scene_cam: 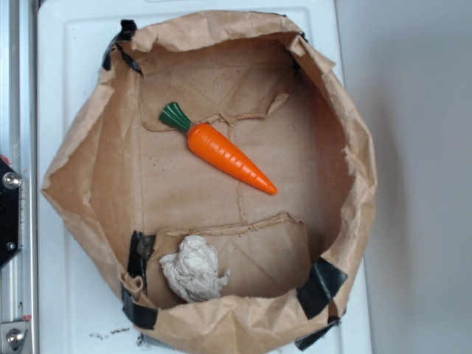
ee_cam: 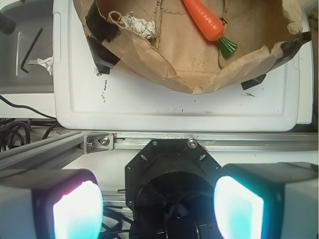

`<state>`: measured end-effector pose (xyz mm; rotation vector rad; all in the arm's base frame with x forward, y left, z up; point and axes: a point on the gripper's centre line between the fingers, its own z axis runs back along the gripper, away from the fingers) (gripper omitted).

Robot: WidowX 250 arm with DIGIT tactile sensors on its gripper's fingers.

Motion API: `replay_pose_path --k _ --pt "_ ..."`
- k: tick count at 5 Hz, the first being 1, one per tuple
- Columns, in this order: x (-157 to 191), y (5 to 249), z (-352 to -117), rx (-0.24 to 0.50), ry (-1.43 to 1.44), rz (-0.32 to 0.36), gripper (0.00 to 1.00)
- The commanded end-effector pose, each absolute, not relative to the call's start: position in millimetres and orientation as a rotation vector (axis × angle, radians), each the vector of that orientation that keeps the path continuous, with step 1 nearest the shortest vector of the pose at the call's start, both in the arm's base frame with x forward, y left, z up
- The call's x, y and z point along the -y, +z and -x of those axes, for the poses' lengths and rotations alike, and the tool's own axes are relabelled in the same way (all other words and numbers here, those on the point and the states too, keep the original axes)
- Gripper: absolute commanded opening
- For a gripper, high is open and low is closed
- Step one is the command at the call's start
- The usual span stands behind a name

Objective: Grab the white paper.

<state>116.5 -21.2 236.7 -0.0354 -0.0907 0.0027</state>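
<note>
A: Wrist view gives you the key relation: the white paper (ee_cam: pixel 135 25) sits at the upper left of the frame, tucked against the near wall of the brown paper bag (ee_cam: pixel 164 64), well apart from your end effector (ee_cam: pixel 158 204), whose pads stand wide with nothing between them.

B: And from the exterior view?

A: You see the white paper (scene_cam: pixel 193 269) in the lower left of the bag (scene_cam: pixel 339 110), with the toy carrot (scene_cam: pixel 221 149) lying apart from it, toward upper centre. It is a lumpy wad with no clear long axis, so you likely need not turn; reach over the bag wall and down.
</note>
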Motion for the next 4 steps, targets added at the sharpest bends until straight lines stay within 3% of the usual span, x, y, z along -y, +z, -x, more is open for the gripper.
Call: replay_pose_path --k 1,2,3,4 --pt "21.2 236.7 -116.5 0.091 0.003 0.035 1.00" --pt "34.3 233.4 -145.6 0.128 0.060 0.035 1.00" --pt "32.4 225.3 -197.0 0.148 0.211 0.091 1.00" --pt "15.2 214.0 -233.9 0.210 0.333 0.173 1.00"
